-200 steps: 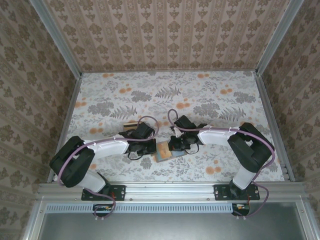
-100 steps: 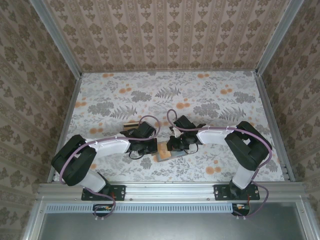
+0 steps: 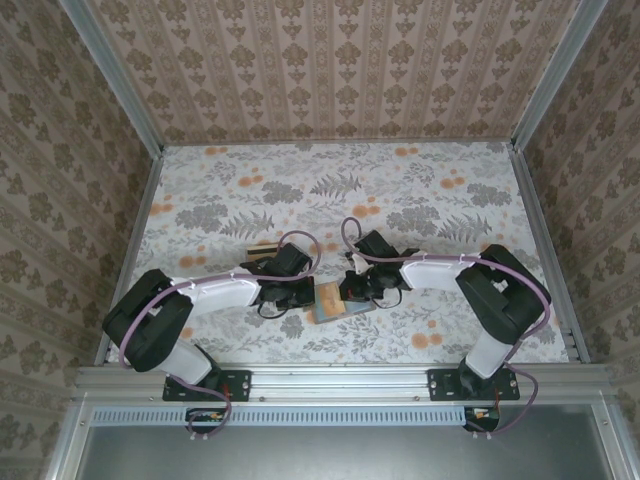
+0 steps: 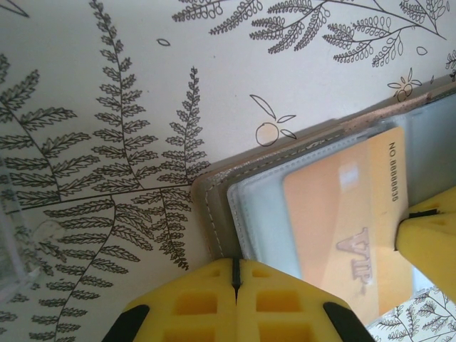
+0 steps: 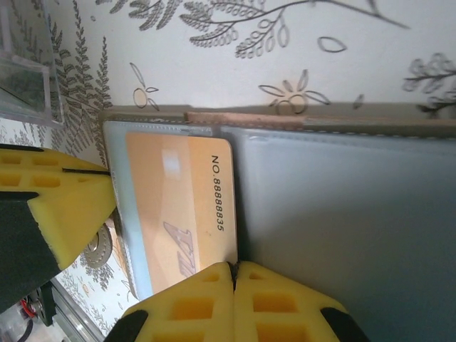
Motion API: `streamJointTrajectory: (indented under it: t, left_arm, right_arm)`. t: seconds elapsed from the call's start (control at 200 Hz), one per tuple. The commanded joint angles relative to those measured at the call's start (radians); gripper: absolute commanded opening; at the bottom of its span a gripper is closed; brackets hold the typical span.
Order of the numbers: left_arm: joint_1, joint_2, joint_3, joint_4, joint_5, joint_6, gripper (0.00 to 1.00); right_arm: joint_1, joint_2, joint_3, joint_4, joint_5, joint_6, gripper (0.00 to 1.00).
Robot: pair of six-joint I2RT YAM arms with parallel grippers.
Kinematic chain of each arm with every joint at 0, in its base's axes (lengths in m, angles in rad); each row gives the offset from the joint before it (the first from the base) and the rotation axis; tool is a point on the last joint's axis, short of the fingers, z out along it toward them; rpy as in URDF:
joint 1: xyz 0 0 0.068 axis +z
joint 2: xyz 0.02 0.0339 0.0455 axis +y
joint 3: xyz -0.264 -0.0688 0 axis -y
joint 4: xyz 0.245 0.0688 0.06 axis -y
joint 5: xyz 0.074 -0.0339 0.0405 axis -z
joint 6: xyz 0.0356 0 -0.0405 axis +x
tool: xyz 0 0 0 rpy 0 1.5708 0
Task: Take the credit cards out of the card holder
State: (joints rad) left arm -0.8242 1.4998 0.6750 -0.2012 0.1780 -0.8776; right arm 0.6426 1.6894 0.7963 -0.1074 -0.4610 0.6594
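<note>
Both arms lie low, reaching inward to the open holder (image 3: 335, 303) at the front of the table (image 3: 420, 190). Left gripper (image 4: 235, 274) is closed, pressing the holder's edge. Right gripper (image 5: 232, 274) is closed too, tips at the orange card (image 5: 182, 206).

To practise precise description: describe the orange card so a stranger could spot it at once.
On the floral table, between the left gripper and right gripper, lies an open wallet. In its panel on the left-arm side sits the card: flat, tan-orange, printed NO.88888835; the other panel is bare blue-grey.
</note>
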Motion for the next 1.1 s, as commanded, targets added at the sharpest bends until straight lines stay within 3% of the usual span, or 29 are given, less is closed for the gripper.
streamJointTrajectory:
  t: [0.0,0.42,0.815,0.885,0.915,0.965,1.095]
  left_arm:
    - [-0.007,0.042,-0.014,-0.068,-0.018,0.022,0.0]
    - [-0.006,0.011,0.022,-0.104,-0.022,0.042,0.0]
    - [0.03,-0.142,0.148,-0.229,-0.062,0.054,0.0]
    - [0.049,-0.194,0.166,-0.269,-0.092,0.055,0.13]
    - [0.06,-0.223,0.168,-0.283,-0.102,0.052,0.22]
    - [0.08,-0.262,0.17,-0.307,-0.125,0.044,0.45]
    - [0.144,-0.403,0.149,-0.382,-0.181,0.024,0.78]
  right_arm:
    - [-0.028,-0.024,-0.037,-0.046,0.031,-0.008,0.0]
    - [-0.132,-0.168,-0.071,-0.129,0.015,-0.086,0.0]
    - [-0.15,-0.274,0.08,-0.289,0.024,-0.219,0.0]
    - [-0.147,-0.27,0.125,-0.314,0.028,-0.259,0.0]
    - [-0.144,-0.265,0.146,-0.326,0.031,-0.277,0.0]
    - [-0.135,-0.253,0.184,-0.344,0.037,-0.314,0.0]
    - [-0.075,-0.19,0.314,-0.389,0.082,-0.424,0.0]
